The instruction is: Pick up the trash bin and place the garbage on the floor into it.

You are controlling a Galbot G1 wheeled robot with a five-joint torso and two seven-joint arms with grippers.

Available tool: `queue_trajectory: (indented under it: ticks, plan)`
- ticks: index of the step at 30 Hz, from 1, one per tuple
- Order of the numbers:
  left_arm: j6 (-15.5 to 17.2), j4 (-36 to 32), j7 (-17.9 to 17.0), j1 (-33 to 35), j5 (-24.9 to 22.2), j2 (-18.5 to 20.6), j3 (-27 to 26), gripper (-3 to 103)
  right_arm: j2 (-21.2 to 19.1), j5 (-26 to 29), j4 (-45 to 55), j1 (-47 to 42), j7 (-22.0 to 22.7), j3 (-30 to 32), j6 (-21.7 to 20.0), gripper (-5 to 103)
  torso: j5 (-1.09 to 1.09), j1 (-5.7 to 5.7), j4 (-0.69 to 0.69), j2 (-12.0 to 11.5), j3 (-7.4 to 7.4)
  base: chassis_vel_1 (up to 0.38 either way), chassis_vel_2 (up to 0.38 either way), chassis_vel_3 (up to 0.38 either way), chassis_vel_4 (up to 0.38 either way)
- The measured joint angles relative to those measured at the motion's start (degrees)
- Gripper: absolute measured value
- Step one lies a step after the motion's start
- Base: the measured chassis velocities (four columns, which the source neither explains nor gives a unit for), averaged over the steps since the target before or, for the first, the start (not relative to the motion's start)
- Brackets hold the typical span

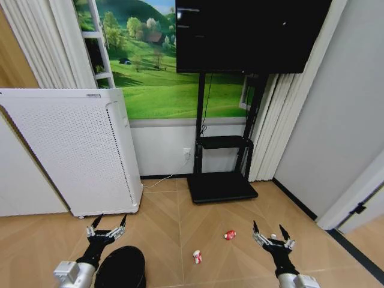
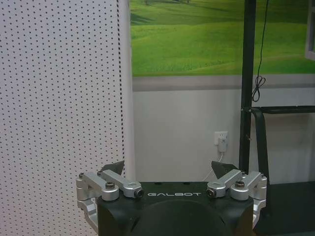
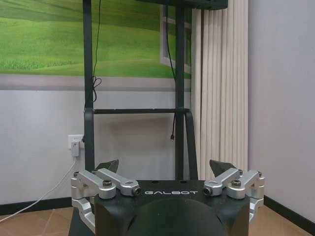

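The black round trash bin (image 1: 120,267) stands on the parquet floor (image 1: 174,222) at the lower left, just behind and to the right of my left gripper (image 1: 111,219), which hangs open. Of the garbage, a red-and-white wrapper (image 1: 197,257) lies mid-floor and a small red packet (image 1: 230,234) lies a little farther right. My right gripper (image 1: 268,227) is open to the right of the packet, holding nothing. A tiny pale item (image 1: 273,236) lies between its fingers; I cannot tell what it is. Both wrist views show open grippers (image 2: 168,170) (image 3: 165,167) facing the wall.
A tall white perforated cabinet (image 1: 72,150) stands at the left, close beyond the bin. A black TV stand (image 1: 221,186) with a flat base sits against the back wall. A grey wall and dark skirting (image 1: 300,201) close off the right side.
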Motion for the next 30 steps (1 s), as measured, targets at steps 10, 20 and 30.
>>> queue_trajectory:
  ticks: [10, 20, 30]
  plan:
    - [-0.6, 0.2, 0.0, 0.1, -0.1, -0.2, 0.0, 100, 0.1, -0.2, -0.1, -0.1, 0.0, 0.1, 0.1, 100, 0.00, -0.70, -0.01, -2.2, -1.55, 0.000, 0.000, 0.000, 0.000]
    - [-0.8, 0.2, 0.0, 0.1, -0.3, -0.2, -0.1, 100, 0.1, -0.3, -0.1, -0.1, 0.1, 0.0, 0.1, 100, 0.00, -1.43, -0.01, -4.9, -3.43, 0.000, 0.000, 0.000, 0.000]
    - [-0.8, 0.1, 0.0, 0.2, -0.3, 0.0, -0.2, 100, 0.3, -0.4, -0.1, -0.2, 0.2, 0.0, 0.1, 100, 0.00, -2.01, -0.01, -7.1, -5.14, 0.000, 0.000, 0.000, 0.000]
